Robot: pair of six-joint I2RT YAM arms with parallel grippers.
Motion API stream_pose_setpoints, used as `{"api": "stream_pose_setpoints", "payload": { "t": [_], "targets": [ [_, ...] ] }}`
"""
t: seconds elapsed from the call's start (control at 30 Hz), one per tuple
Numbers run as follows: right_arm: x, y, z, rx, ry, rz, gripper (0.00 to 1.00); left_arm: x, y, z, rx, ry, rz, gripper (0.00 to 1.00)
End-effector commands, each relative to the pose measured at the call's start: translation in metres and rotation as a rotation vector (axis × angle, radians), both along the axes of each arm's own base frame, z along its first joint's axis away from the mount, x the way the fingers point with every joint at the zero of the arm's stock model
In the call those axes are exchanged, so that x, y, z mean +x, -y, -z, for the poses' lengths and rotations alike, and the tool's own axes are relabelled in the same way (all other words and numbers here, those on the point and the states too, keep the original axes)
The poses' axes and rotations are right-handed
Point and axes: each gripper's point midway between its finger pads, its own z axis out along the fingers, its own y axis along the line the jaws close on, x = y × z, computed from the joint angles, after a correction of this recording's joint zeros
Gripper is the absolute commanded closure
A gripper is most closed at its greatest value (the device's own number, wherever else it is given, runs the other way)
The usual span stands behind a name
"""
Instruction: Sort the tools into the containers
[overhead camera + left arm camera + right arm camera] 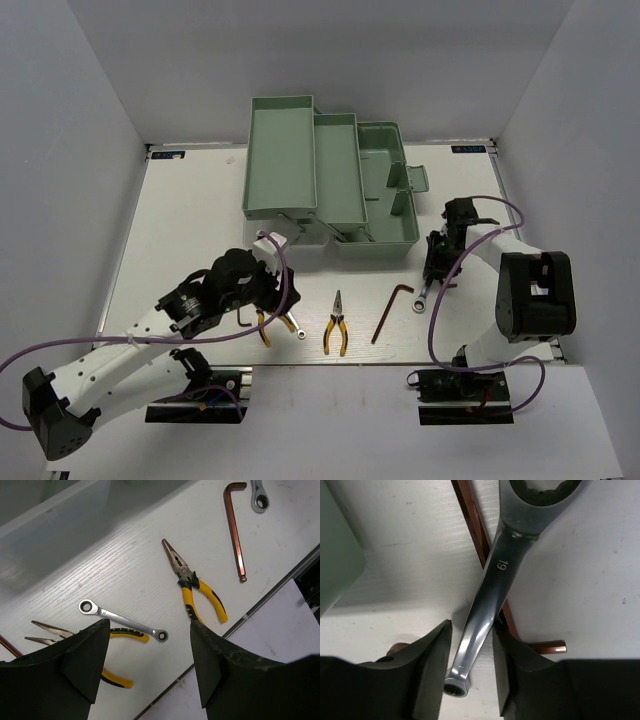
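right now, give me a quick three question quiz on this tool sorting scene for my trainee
1. True or false: the left gripper is shut.
2. What is stamped on the numbered wrench lying between the fingers of the right gripper? A 10, B 19, C 24.
3. Fill in: the left wrist view shows ___ yellow-handled pliers.

Key
1. False: it is open, holding nothing, above the small wrench.
2. B. The numbered wrench lies across a hex key.
3. Two. The second pair is partly hidden behind a finger.
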Motion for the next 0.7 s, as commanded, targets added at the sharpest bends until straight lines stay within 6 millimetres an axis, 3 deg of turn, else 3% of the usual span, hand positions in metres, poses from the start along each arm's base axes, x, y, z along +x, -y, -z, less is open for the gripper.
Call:
{"api": "stream_pose_setpoints", "payload": {
  "t": [0.0,0.07,0.17,0.2,0.23,0.27,0.37,0.53,0.67],
  "targets": [
    [-0.006,-0.004,0.013,0.021,-0.036,0.016,0.57,-0.004,-0.002,-0.002,-0.033,-0.002,-0.007,0.25],
    [-0.008,-0.004,0.016,0.022,-0.049,0.020,0.61,-0.004,-0.004,0.000,-0.046,-0.018,-0.044,0.25],
    [-0.009,-0.004,0.013,0.029,-0.040,0.020,0.80,-0.006,-0.006,0.007,-0.063,-0.057,-0.085,0.29],
    [-0.007,-0.005,0.006,0.033,-0.019,0.016,0.88,-0.006,-0.010,0.018,-0.050,-0.077,-0.111,0.31],
    [-0.006,-0.005,0.003,0.034,-0.008,0.015,0.91,-0.005,-0.011,0.020,-0.049,-0.088,-0.132,0.35],
    [-0.006,-0.004,-0.001,0.032,0.001,0.005,0.93,-0.007,-0.011,0.030,-0.043,-0.125,-0.151,0.43],
    [-0.003,-0.006,-0.019,0.044,0.065,-0.026,0.96,-0.007,-0.013,0.049,-0.013,-0.191,-0.209,0.48],
    [-0.004,-0.011,-0.041,0.068,0.136,-0.069,1.00,-0.001,-0.007,0.070,0.007,-0.252,-0.259,0.48],
    [-0.006,-0.014,-0.044,0.087,0.147,-0.093,1.00,0.007,-0.004,0.085,0.055,-0.281,-0.296,0.48]
  ]
}}
